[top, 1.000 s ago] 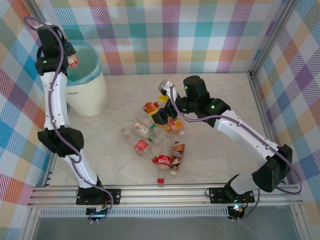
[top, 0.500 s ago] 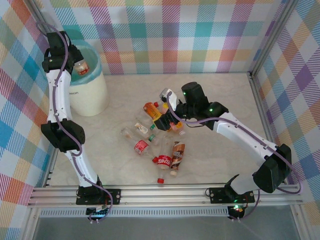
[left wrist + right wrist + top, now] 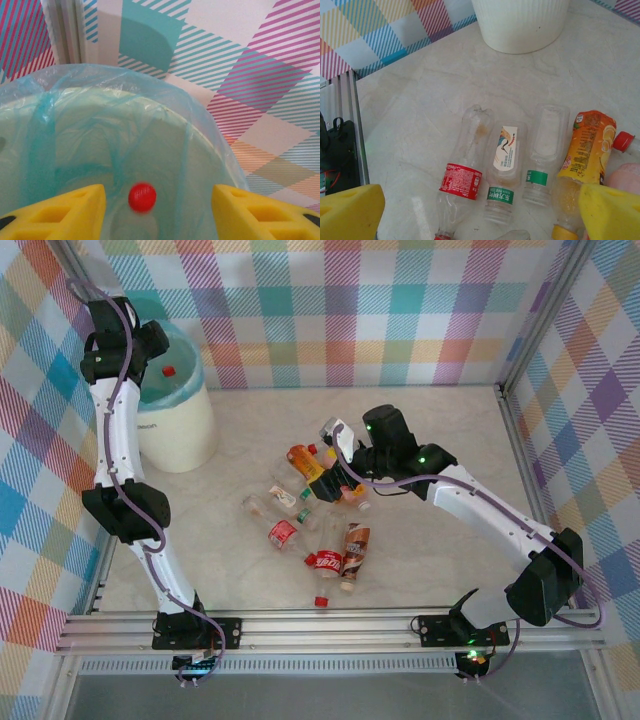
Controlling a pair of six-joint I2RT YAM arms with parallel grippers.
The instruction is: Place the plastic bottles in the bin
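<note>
While the left end effector [image 3: 159,194] hangs above the mouth of the bin [image 3: 178,430], its yellow fingers [image 3: 65,210] stand apart and grip nothing. Directly below the gap between them, inside the teal liner [image 3: 200,125], a red cap [image 3: 141,196] shows, slightly blurred. It probably belongs to a bottle inside the bin, though the body cannot be made out. That side's drop-off looks done.

The right end effector [image 3: 481,200] is also wide open and empty, poised over the pile on the tabletop [image 3: 415,100]. Just beneath and ahead of it, from one finger across to the other, four bottles lie side by side: a red-labelled clear bottle [image 3: 461,180], a clear bottle with a white and green label [image 3: 504,165], a green-banded clear bottle [image 3: 542,150] and the orange juice bottle [image 3: 587,145].

The step in hand appears to be picking the next bottle. That calls for lowering onto one body, likely a middle one, and closing across its width without catching its close-packed neighbours.
</note>
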